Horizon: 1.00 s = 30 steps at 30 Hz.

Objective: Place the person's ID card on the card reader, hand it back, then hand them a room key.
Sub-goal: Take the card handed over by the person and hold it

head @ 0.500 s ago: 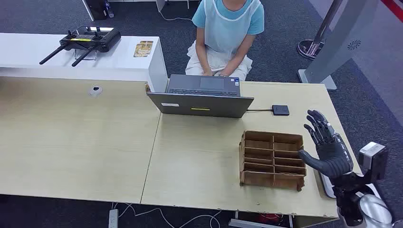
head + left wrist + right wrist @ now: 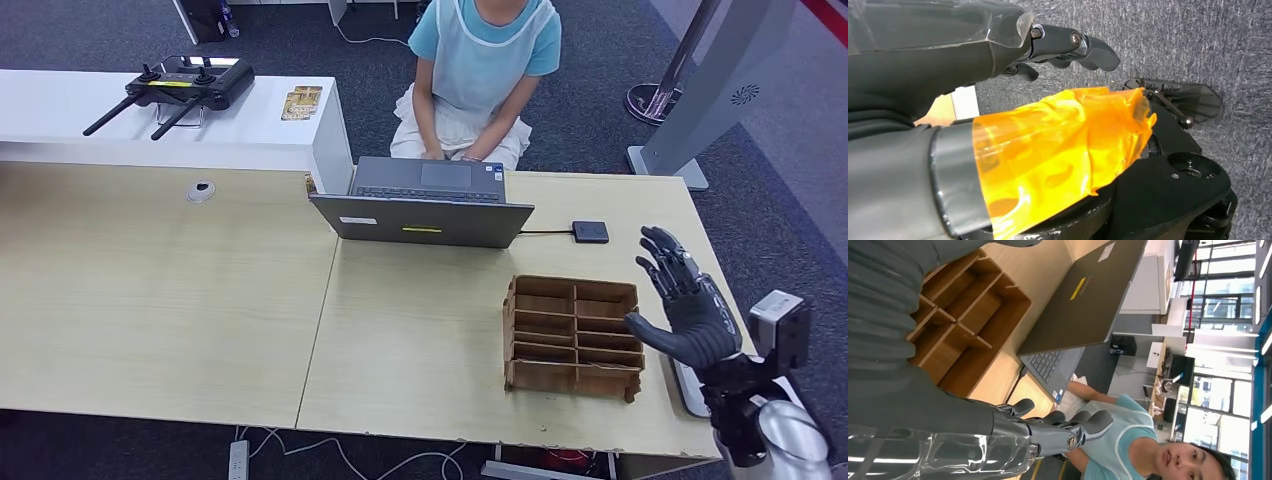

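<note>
My right hand (image 2: 685, 305) hovers open, fingers spread, over the table's right edge, just right of a wooden compartment box (image 2: 573, 335). The small black card reader (image 2: 590, 232) lies beyond the box, cabled to the laptop (image 2: 425, 205). A person (image 2: 480, 70) sits behind the laptop with both hands at the table edge. In the right wrist view my fingers (image 2: 1068, 432) stretch out past the wooden box (image 2: 968, 325), toward the person, with nothing in them. My left hand (image 2: 998, 100) hangs over the carpet, its thumb wrapped in orange tape, holding nothing.
A white counter (image 2: 100, 125) at the back left carries a black remote controller (image 2: 180, 85) and some tan cards (image 2: 301, 101). A white tray edge (image 2: 686, 390) shows under my right wrist. A grey stand (image 2: 700, 100) rises at the back right.
My right hand has barely moved, staying open. The person has leaned a little to the right.
</note>
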### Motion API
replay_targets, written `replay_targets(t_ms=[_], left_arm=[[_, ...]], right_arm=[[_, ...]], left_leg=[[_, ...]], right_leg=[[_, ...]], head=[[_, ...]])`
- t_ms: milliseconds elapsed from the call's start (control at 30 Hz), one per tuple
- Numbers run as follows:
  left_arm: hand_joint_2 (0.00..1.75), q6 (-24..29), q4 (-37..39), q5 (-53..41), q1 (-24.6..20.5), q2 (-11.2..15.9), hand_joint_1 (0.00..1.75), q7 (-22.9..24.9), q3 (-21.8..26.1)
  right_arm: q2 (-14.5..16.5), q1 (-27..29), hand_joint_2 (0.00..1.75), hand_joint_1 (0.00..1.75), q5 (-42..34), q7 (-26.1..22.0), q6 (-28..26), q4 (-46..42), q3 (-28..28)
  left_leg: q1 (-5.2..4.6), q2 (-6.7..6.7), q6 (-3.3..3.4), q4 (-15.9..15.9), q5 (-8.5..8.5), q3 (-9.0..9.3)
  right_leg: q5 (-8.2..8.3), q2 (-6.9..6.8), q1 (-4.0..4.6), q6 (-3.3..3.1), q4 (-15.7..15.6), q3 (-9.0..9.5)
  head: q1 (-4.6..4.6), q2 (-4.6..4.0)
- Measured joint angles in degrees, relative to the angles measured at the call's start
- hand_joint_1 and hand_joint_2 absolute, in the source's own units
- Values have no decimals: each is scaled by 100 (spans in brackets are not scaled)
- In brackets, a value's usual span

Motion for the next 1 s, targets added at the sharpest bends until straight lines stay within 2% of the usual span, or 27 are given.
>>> replay_targets(t_ms=[167,300,733,800,900,1000], left_arm=[[0,25,0,-7,-18,-9,0,24,-75],[0,32,0,-6,-24,-10,0,24,-114],[0,25,0,-82,-42,-21,0,50,-356],[0,21,0,-109,-47,-23,0,61,-385],[0,19,0,-116,-49,-24,0,64,-391],[0,15,0,-137,-76,-47,0,81,-487]], right_arm=[[-20,-176,175,0,663,34,-576,28,97],[-20,-432,175,0,1663,128,-1447,22,300],[-6,-1762,175,0,4657,940,-3524,-32,1479],[3,-1924,175,0,4986,1045,-3666,-12,1614],[5,-1964,175,0,5060,1071,-3689,-4,1646],[51,-2421,175,0,5397,1249,-3767,121,2051]], left_leg=[[0,1,0,0,0,0],[0,2,-1,0,1,0],[0,2,-3,0,11,-2],[0,3,-3,0,11,-2],[0,3,-3,0,11,-1],[1,-6,-3,0,17,-2]], right_leg=[[0,1,0,0,0,0],[2,3,0,-2,2,0],[6,3,0,-6,7,0],[7,5,0,-6,8,-1],[7,5,0,-6,8,-1],[8,-4,0,-6,7,-2]], head=[[-1,0],[-1,0],[0,1],[1,1],[1,1],[-1,1]])
